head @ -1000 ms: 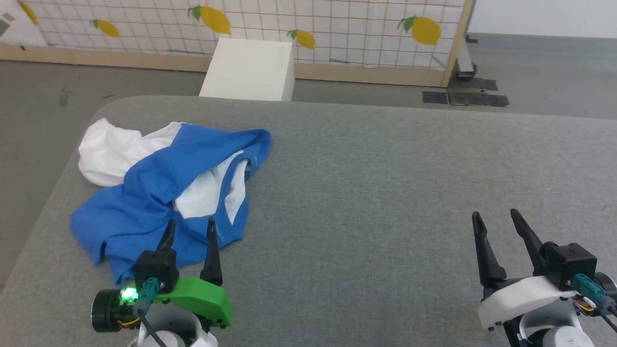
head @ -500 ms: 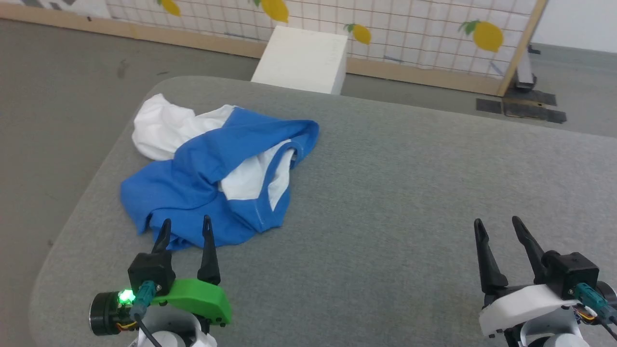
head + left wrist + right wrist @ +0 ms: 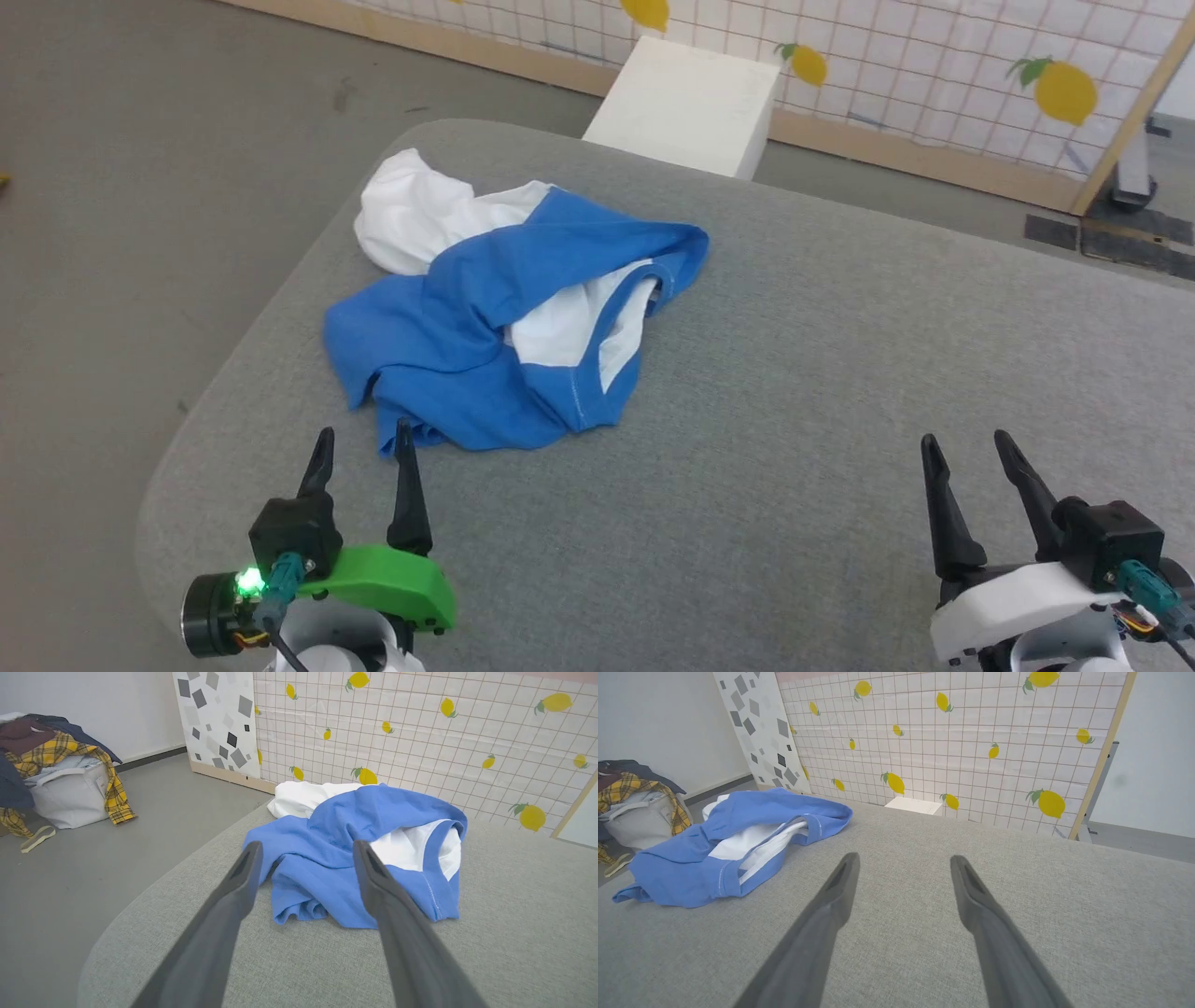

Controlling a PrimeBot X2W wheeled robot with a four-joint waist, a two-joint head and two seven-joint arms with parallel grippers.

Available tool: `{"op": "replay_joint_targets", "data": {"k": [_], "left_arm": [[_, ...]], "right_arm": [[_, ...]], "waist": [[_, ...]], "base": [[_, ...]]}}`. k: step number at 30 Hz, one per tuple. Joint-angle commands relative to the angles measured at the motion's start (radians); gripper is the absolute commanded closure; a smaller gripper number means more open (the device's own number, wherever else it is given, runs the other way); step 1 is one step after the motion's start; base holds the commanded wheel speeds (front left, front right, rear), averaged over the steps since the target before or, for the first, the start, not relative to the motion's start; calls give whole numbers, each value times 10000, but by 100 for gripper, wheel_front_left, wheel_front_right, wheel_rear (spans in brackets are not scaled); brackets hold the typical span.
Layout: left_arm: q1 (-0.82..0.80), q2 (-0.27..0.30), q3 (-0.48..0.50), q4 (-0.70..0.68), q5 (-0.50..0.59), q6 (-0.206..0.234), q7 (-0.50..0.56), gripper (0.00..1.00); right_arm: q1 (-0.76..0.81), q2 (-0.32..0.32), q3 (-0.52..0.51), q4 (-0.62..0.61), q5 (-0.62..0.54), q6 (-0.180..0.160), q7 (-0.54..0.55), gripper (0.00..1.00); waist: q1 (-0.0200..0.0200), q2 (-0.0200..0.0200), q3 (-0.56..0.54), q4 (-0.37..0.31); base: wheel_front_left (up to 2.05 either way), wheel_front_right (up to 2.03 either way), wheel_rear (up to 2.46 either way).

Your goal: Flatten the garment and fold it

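I see the garment lying crumpled near the far left corner of the counter. My left gripper hangs above its near left edge, fingers wide and empty; my right gripper hangs above its near right, fingers likewise wide.
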Motion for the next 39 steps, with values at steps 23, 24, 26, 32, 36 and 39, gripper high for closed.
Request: {"op": "replay_joint_targets", "data": {"k": [23,24,26,32,36,39], "left_arm": [[69,-46,-346,272,-452,548,-599,0],[72,-46,-361,285,-473,566,-622,0],[75,-47,-386,307,-514,600,-663,0],[42,-50,-469,370,-608,697,-785,0],[22,-51,-503,414,-662,755,-867,0],[10,-53,-526,438,-723,795,-926,0]], "right_arm": [[405,9,-41,94,370,-13,-315,0],[413,9,-47,97,389,-13,-330,0],[428,10,-58,105,430,-13,-361,0],[479,10,-74,167,525,-14,-453,0],[532,11,-70,196,607,-15,-495,0],[549,11,-66,209,639,-15,-527,0]], "waist": [[0,48,205,1225],[0,49,214,1264],[0,50,239,1328],[0,53,296,1521],[0,54,324,1650],[0,56,364,1731]], "base": [[0,0,0],[0,0,0],[0,0,0],[0,0,0],[0,0,0],[0,0,0]]}}
